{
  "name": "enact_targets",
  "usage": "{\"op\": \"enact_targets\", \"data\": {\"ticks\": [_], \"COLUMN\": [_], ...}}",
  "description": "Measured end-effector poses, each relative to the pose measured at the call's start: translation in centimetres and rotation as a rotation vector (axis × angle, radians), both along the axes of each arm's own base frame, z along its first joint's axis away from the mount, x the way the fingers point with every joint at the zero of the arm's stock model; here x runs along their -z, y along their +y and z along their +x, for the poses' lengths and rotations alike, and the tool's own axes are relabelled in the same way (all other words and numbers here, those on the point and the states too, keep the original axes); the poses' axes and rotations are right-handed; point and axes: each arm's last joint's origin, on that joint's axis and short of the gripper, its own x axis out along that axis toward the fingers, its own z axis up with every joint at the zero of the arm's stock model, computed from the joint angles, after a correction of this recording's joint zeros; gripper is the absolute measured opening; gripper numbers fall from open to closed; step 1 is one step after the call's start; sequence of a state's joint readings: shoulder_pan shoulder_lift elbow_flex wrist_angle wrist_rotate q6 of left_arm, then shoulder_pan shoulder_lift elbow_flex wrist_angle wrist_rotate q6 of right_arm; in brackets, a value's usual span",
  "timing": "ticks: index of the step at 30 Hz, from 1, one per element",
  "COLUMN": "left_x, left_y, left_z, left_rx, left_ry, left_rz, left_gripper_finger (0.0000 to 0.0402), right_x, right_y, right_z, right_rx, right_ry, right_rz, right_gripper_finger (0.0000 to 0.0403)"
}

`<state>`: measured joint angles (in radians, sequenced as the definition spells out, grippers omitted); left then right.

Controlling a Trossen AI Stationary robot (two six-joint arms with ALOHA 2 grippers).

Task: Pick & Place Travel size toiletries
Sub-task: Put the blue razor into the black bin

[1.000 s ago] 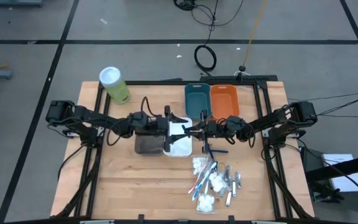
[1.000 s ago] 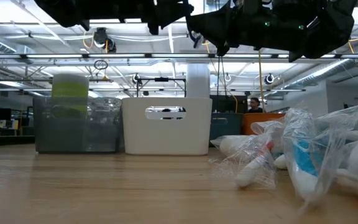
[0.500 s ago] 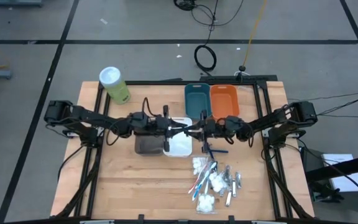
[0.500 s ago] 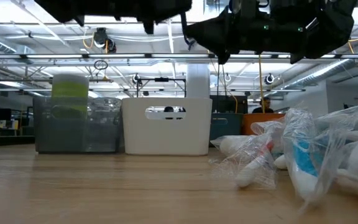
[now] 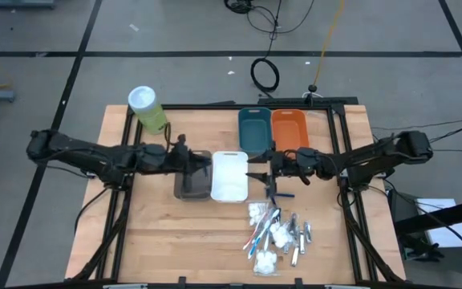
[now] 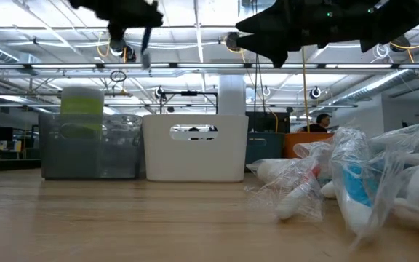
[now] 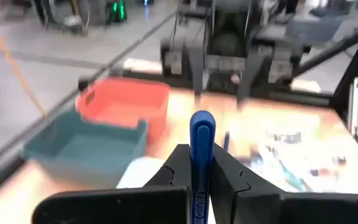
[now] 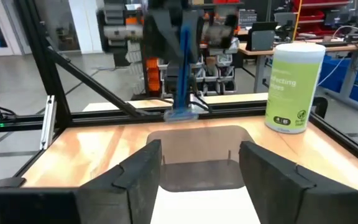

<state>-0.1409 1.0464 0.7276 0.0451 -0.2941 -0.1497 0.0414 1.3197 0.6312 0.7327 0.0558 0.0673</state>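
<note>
Four bins (image 5: 229,175) counted; the loose pile of toiletries (image 5: 275,233) is too tangled to count. My left claw (image 7: 202,163) is clamped on one blue razor (image 7: 201,149) above the brown bin (image 5: 192,185). My right claw (image 8: 201,163) is half open, holding nothing, beside the white bin.

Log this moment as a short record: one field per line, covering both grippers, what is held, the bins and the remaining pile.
left gripper: shut on blue razor, above the brown bin
right gripper: open, empty, beside the white bin
far bins: teal bin and orange bin, side by side
toiletry pile: on the table, near edge, right of centre
green canister: far left corner
</note>
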Motion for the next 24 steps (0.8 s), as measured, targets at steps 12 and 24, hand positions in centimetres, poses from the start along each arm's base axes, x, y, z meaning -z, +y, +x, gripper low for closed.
{"op": "enact_targets", "data": {"ticks": [12, 24], "left_x": [10.1, 11.7], "left_y": [1.2, 2.0], "left_z": [-4.4, -4.7], "left_rx": [-0.301, -0.359], "left_ry": [0.084, 0.112], "left_rz": [-0.362, -0.489], "left_gripper_finger": [0.0013, 0.0067], "right_x": [0.3, 0.3], "right_y": [-0.1, -0.1], "right_z": [0.1, 0.1], "right_rx": [0.004, 0.007], "right_ry": [0.015, 0.015], "right_rz": [-0.001, -0.001], "right_gripper_finger": [0.0192, 0.0191]}}
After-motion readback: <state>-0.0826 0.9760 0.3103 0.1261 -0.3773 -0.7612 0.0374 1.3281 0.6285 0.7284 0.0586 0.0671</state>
